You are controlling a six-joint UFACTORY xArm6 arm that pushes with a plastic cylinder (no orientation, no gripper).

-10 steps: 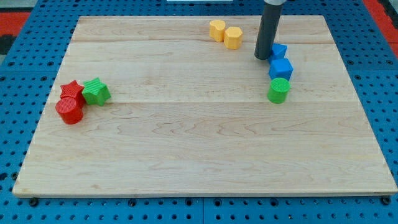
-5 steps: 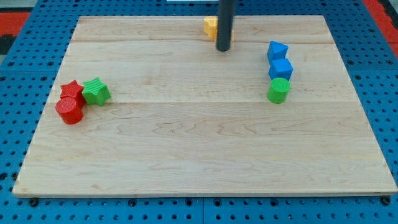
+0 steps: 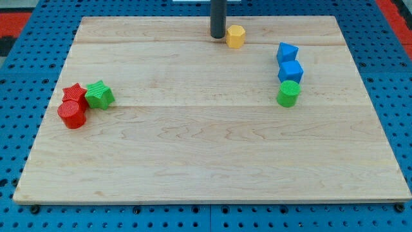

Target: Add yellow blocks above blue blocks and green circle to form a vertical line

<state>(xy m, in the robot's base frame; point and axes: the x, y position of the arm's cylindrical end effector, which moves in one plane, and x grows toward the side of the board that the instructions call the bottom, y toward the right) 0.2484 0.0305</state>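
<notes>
Yellow block (image 3: 235,36) sits near the board's (image 3: 193,148) 12 o'clock edge, our tip (image 3: 217,36) just beside it at 9 o'clock; we carry no jaws. One blue block (image 3: 287,51), another blue block (image 3: 291,70) and green circle (image 3: 289,93) already form a line. Yellow placement remains, we judge; any second yellow piece is hidden.

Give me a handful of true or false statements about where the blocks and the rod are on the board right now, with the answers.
1. My tip sits just to the view's left of a yellow block. True.
2. The green circle is above both blue blocks. False: it sits below the blue cube, which sits below the upper blue block.
3. Two yellow blocks are plainly visible. False: only one shows; the rod may hide another.
4. The red star, red cylinder and green star cluster at the view's left. True.
</notes>
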